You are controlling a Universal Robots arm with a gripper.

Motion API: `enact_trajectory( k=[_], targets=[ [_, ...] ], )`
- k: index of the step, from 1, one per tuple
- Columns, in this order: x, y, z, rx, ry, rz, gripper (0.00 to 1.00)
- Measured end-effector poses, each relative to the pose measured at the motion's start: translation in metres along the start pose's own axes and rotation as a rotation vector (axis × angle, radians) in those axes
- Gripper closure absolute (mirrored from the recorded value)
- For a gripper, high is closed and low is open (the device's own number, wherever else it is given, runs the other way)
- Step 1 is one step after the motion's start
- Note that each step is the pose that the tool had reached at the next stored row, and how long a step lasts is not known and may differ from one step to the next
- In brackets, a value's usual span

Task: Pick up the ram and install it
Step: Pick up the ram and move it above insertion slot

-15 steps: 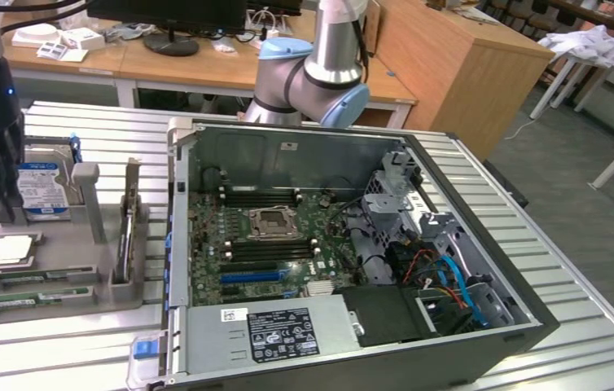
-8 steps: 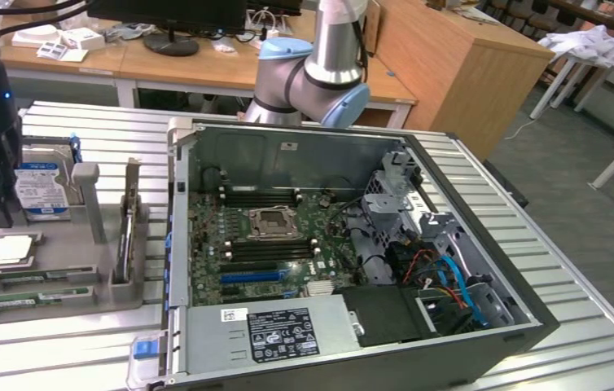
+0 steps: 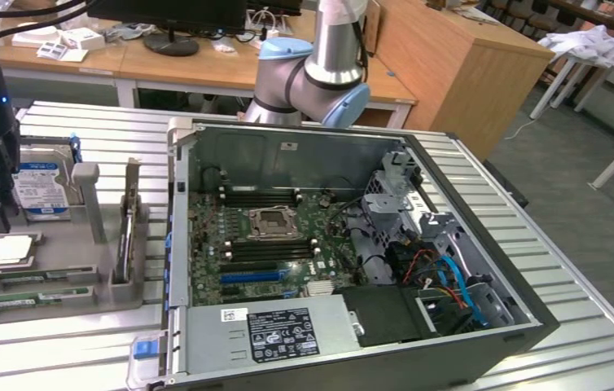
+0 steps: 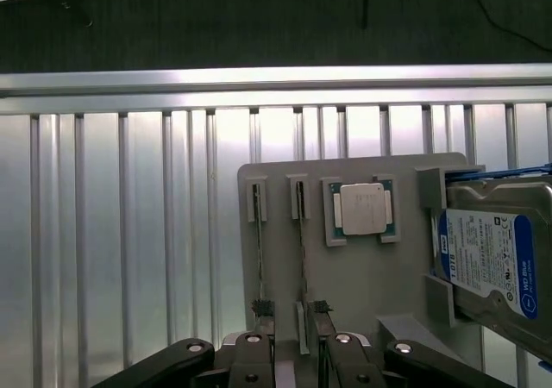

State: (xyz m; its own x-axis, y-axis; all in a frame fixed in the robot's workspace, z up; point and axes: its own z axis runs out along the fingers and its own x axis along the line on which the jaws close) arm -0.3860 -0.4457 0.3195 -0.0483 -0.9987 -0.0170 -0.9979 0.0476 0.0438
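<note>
One slot over from the processor (image 4: pixel 360 209), finds the ram (image 4: pixel 303 250) on edge in the grey holder (image 4: pixel 379 276), long axis running out from the gap between the spread jaws of the gripper (image 4: pixel 298 349).

Exterior cam: high, oblique downward, mid-range. Open dark-grey metal computer case (image 3: pixel 274 151) centre, ribbed aluminium table (image 3: pixel 68 346) all round, flat grey plastic parts holder (image 3: pixel 68 262) at exterior view's left.
Wrist cam: close, straight down past black gripper (image 4: pixel 291 310) onto holder.
Shared: holder, square silver processor chip (image 3: pixel 11 250), silver hard drive with blue-white label (image 3: pixel 41 189), table slats.
</note>
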Motion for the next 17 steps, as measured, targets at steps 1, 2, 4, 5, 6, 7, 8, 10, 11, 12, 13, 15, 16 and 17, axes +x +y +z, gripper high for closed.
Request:
enact_trajectory(
  k=[1, 2, 4, 5, 6, 7, 8, 10, 11, 12, 13, 15, 16, 17],
  targets=[
    [0.0, 0.0, 0.0, 0.0, 0.0, 0.0, 0.7],
    [0.0, 0.0, 0.0, 0.0, -0.0001, 0.0, 0.7],
    [0.0, 0.0, 0.0013, 0.0001, -0.0001, 0.0, 0.7],
    [0.0, -0.0001, 0.0025, 0.0, 0.0, 0.0, 0.7],
    [0.0, -0.0002, 0.0039, 0.0, 0.0, 0.0, 0.7],
    [0.0, -0.0002, 0.0054, -0.0001, 0.0, 0.0, 0.7],
    [0.0, -0.0003, 0.0069, 0.0, 0.0, 0.0, 0.7],
    [0.0, -0.0004, 0.0098, -0.0001, 0.0001, 0.0, 0.7],
    [0.0, -0.0005, 0.0111, -0.0001, 0.0001, 0.0, 0.7],
    [0.0, -0.0005, 0.0123, -0.0001, 0.0, 0.0, 0.7],
    [0.0, -0.0006, 0.0135, 0.0, 0.0001, 0.0, 0.7],
    [0.001, -0.0007, 0.0158, 0.0, 0.0, 0.0, 0.7],
    [0.001, -0.0007, 0.0168, -0.0001, 0.0001, 0.0, 0.7],
    [0.001, -0.0008, 0.0178, 0.0, 0.0, 0.0, 0.7]
  ],
)
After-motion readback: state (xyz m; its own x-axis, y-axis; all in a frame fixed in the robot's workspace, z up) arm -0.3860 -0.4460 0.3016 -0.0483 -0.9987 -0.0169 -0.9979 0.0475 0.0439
